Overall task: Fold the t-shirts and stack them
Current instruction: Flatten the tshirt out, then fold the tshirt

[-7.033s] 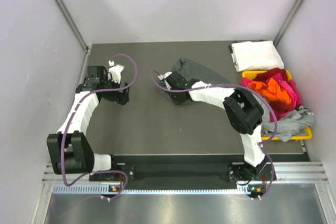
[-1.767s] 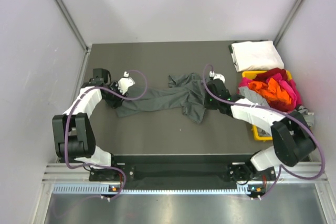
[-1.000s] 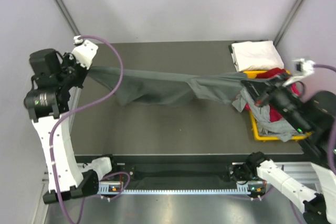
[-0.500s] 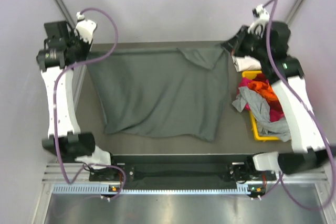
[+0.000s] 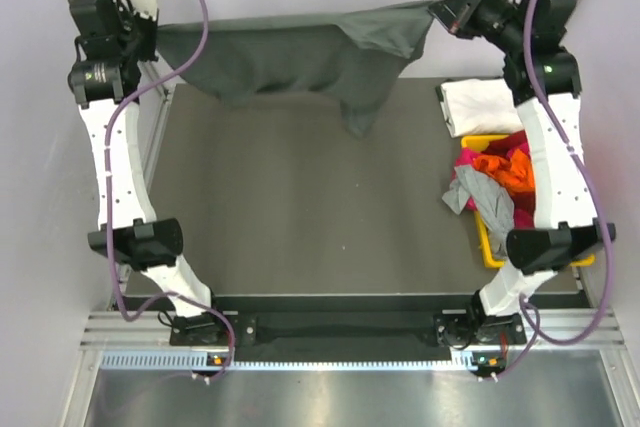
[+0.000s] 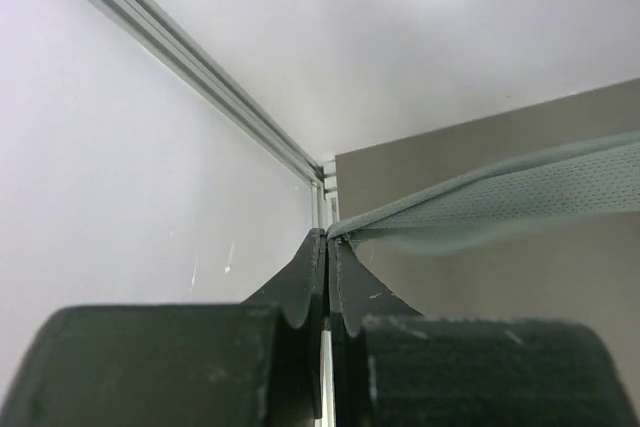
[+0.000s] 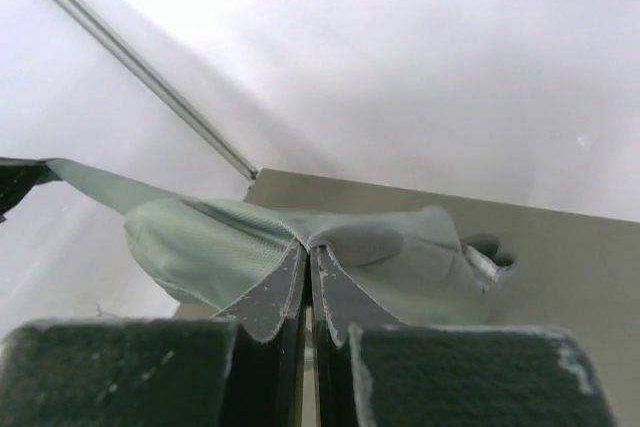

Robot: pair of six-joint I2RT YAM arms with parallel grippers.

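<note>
Left gripper (image 5: 152,35), right gripper (image 5: 446,11): high, clamped.

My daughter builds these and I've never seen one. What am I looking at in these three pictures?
A two-armed robot is bolted at the near edge of a table. The wide picture looks down on both arms; the other two come from a camera on each wrist, looking along its fingers. The left gripper and right gripper each pinch an edge of the dark grey t-shirt, stretching it in the air. A folded white t-shirt lies at the far right; beside it a yellow bin holds more coloured shirts.
</note>
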